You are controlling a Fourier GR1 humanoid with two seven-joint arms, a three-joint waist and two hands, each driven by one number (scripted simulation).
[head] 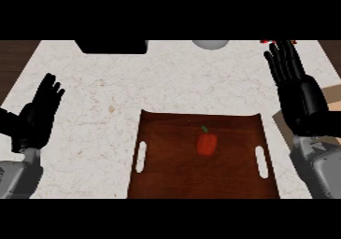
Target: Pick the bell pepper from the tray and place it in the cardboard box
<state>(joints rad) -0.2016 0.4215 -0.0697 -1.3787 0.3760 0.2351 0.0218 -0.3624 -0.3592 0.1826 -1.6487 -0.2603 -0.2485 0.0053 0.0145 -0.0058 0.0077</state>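
Note:
A red bell pepper (206, 143) with a green stem lies near the middle of a dark wooden tray (166, 158) at the counter's front. My right hand (297, 88) is raised to the right of the tray, fingers straight and pointing away, well above and right of the pepper. It covers much of the cardboard box (336, 95), of which only tan pieces show at the right edge. My left hand (38, 114) rests open at the left, fingers up, apart from the tray.
A black object (112, 46) sits at the counter's far edge, left of a grey rounded thing (211, 44). A small red item (267, 42) peeks out at the far right. Pale marble counter (97, 93) spreads between the hands and behind the tray.

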